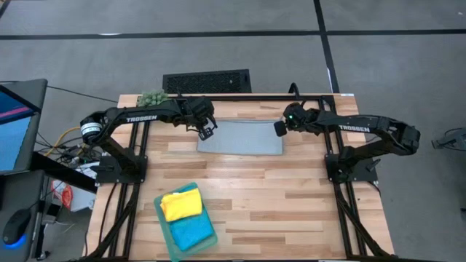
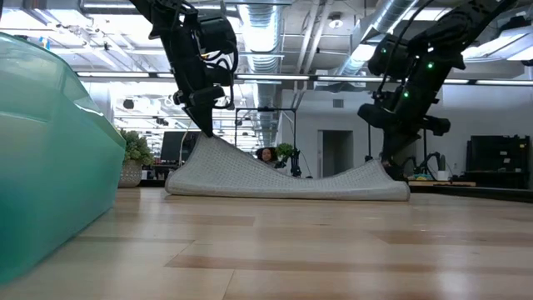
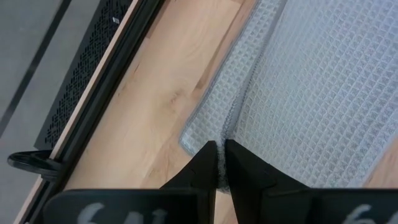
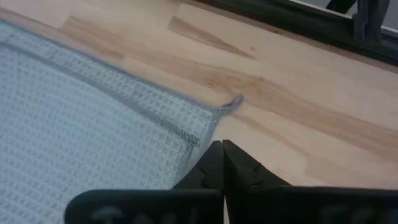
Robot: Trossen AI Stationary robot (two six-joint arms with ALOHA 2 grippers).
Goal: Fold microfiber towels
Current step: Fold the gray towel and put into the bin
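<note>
High view: wooden table point(image 1: 291, 211), grey floor point(image 1: 408, 65).

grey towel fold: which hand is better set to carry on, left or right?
Either, probably. The left hand is shut on the edge of the grey towel, lifting it in the low view. The right hand is shut on its right end, lifting it too.

You have open wooden desk point(image 1: 291, 211) across the middle and right front. The light grey waffle-weave towel point(image 1: 240, 137) spans the back centre, and the teal bin of folded cloths point(image 1: 186, 218) blocks the front-left corner.
</note>
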